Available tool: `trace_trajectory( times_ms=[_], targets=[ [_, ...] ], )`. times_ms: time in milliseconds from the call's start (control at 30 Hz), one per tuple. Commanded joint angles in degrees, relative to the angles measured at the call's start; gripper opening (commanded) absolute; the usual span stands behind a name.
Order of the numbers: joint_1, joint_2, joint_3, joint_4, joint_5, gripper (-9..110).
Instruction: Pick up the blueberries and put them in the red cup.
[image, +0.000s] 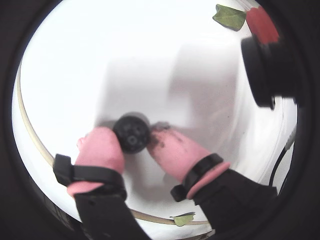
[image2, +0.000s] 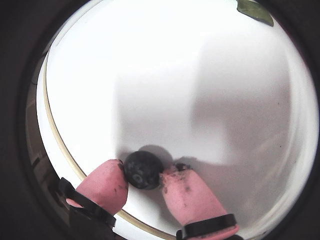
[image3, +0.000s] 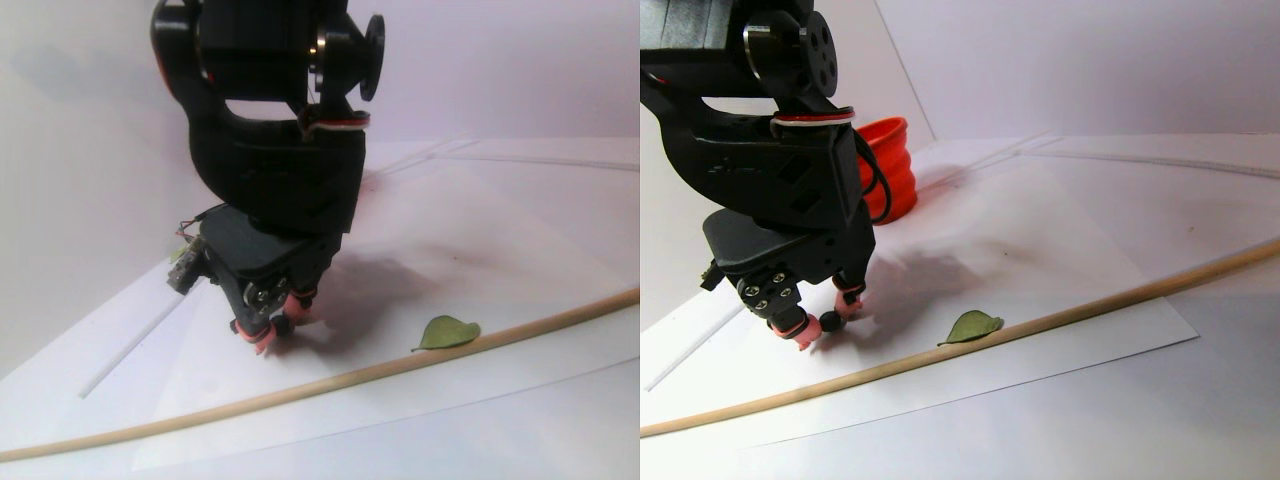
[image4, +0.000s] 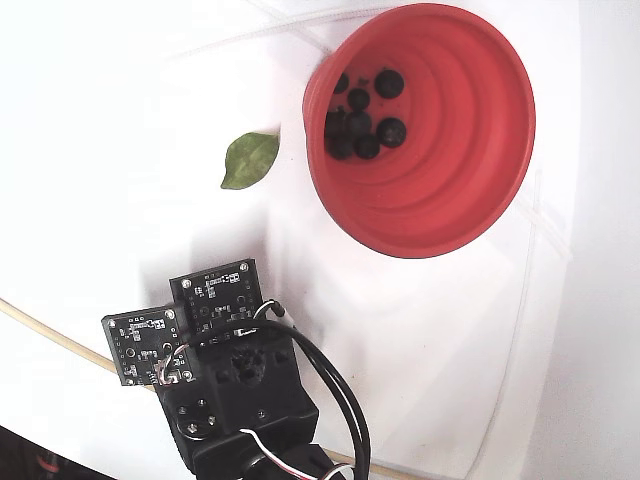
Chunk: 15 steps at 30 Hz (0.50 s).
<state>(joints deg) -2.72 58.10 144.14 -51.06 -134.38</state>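
Gripper (image: 141, 141) is pinching one blueberry (image: 132, 133) between pink soft fingertips (image: 102, 147), low on the white sheet near its front edge rod (image3: 300, 392). Berry is looking light, round, squashable, so grip gently across the middle. Ribbed red cup (image4: 440, 130), holding several berries, is sitting toward the far corner.

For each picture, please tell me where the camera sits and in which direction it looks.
Both wrist views: on the wrist, looking down past the pink fingertips at a blueberry between them.
Stereo pair view: low beside the table, looking sideways at the arm, end effector and red cup.
Fixed view: above, looking down into the red cup; the arm's top shows.
Shared: a green leaf.
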Motion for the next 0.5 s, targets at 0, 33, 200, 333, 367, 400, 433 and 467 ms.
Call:
trace_trajectory(
  times_ms=[0,33,200,333,367,400,433,467],
  targets=[
    [-0.3,0.3,-0.5,-0.9,0.8,12],
    [-0.3,0.4,-0.5,-0.9,1.0,11],
    [-0.3,1.6,-0.3,-0.5,1.4,11],
    [-0.5,4.0,0.7,0.4,2.1,11],
    [-0.5,4.7,1.1,0.6,2.1,11],
    [-0.5,5.4,1.5,0.8,2.1,11],
    [-0.5,5.9,1.8,1.1,2.1,11],
    [-0.5,6.5,2.0,1.4,2.1,11]
  ],
)
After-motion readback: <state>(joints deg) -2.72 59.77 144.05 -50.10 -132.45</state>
